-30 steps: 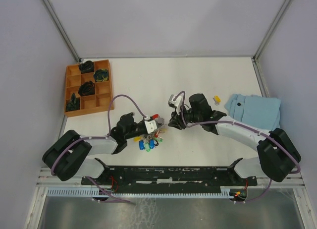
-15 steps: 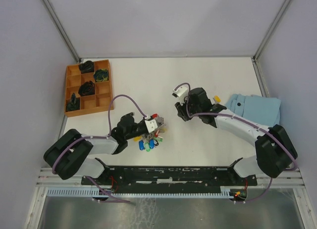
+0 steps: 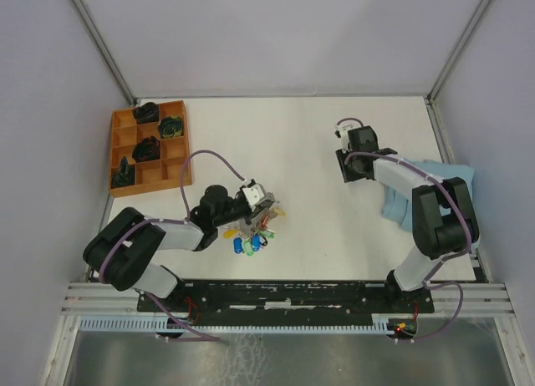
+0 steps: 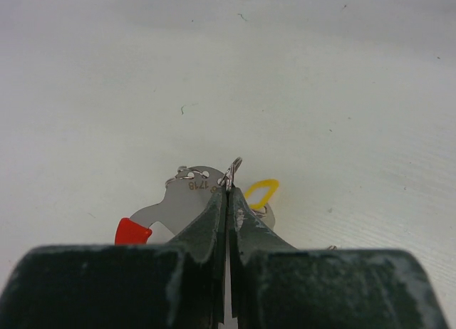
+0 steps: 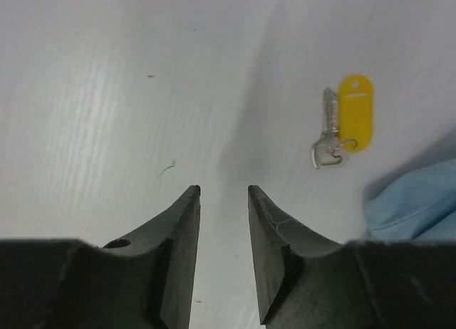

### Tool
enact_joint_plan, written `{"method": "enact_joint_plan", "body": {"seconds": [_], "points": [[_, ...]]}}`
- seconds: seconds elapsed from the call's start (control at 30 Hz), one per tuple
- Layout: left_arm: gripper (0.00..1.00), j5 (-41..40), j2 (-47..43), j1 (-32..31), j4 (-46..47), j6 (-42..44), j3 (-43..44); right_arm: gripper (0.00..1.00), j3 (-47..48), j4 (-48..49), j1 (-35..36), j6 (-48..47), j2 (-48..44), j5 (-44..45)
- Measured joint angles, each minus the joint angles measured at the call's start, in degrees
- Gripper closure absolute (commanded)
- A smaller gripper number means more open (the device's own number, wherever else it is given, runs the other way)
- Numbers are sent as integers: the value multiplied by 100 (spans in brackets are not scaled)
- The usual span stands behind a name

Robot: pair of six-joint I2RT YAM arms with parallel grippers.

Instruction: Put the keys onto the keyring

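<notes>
Fingers of the left gripper point(image 4: 228, 189) are pressed together on a small ring of the keyring point(image 4: 187, 201), whose grey plate and red strap point(image 4: 132, 231) are seen just beyond the tips. The cluster is held close to the near edge of the table point(image 3: 292, 127), left of centre, with the blue- and green-tagged keys point(image 3: 239, 246) bunched directly beneath it. That pinch is as it was a second ago, though the wrist has been turned slightly. The larger change is on the other side. The right gripper point(image 5: 224, 194), which was placed close beside the keyring a second ago, has been swung away toward the right edge. It is now held with its fingers spread and nothing between them, over bare table. A loose yellow-tagged key point(image 5: 354, 112) lies just ahead and to its right, near the blue cloth point(image 5: 417, 201). It is judged that the ring is being kept presented while the next key is fetched. A descent and a pinch on that key are still required before any threading can be attempted.
</notes>
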Motion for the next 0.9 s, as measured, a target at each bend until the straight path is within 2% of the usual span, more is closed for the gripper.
{"method": "enact_joint_plan", "body": {"seconds": [0.4,0.9], "points": [[97,101,70,70,-39,-245,44,67,509,-125,-1071,205,673,236],[97,109,70,70,-190,-245,138,66,966,-131,-1335,367,1250,76]]}}
